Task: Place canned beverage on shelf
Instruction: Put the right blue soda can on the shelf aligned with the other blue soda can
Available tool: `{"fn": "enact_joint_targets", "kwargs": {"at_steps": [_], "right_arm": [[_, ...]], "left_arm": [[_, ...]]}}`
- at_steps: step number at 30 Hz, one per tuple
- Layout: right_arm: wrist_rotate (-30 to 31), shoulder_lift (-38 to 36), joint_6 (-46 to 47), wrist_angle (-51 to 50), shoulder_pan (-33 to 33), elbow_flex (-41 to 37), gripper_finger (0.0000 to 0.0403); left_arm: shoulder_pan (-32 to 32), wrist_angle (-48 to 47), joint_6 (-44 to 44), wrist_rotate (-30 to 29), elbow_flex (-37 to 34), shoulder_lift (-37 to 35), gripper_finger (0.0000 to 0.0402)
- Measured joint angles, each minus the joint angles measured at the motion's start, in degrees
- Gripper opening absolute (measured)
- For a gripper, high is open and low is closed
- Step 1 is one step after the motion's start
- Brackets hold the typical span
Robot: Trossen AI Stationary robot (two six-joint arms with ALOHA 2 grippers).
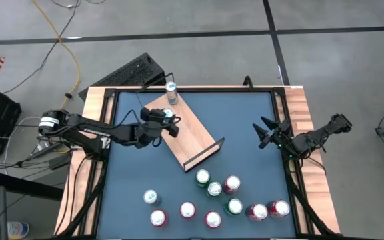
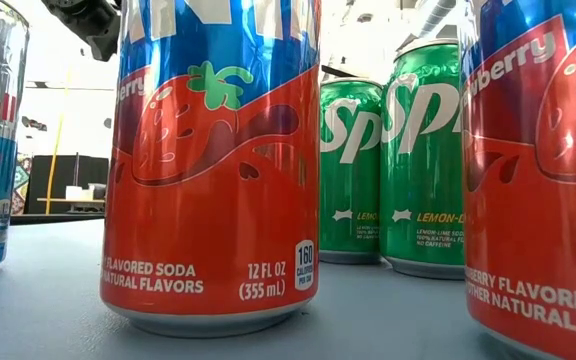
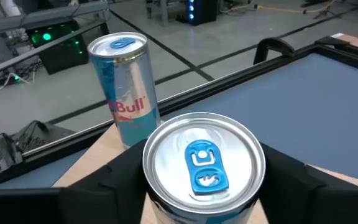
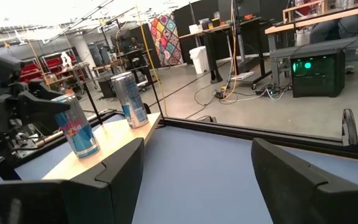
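The shelf (image 1: 193,139), a light-wood board with black end rails, lies slantwise on the blue table at the far left. A silver-blue Red Bull can (image 1: 171,90) stands on its base at the board's far end (image 3: 124,87). A second silver-blue can (image 3: 202,167) stands upright on the board between the fingers of my left gripper (image 1: 169,121), which reaches in from the table's left. My right gripper (image 1: 267,133) hangs open at the table's right side with nothing between its fingers (image 4: 197,180). My left gripper has the second can's upper side wall (image 4: 63,111) between its two fingers (image 3: 124,182), one on each side. The fingers come nearly level from the table's left. The can stands upright with its base (image 4: 87,153) on the board.
Several red and green soda cans (image 1: 212,200) stand near the table's front edge; in the low view they loom close (image 2: 213,170). A black rail (image 1: 207,152) closes the board's near right end. A large black box lies beyond the far edge.
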Motion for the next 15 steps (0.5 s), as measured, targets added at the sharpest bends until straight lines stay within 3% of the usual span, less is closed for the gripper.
{"fn": "enact_joint_targets", "kwargs": {"at_steps": [7,15], "right_arm": [[0.0,0.0,0.0,0.0,0.0,0.0,0.0282],[0.0,0.0,0.0,0.0,0.0,0.0,0.0282]], "left_arm": [[0.3,-0.6,1.8,2.5,0.1,-0.3,0.0221],[4.9,-7.7,7.2,13.5,0.1,-5.4,0.0221]]}}
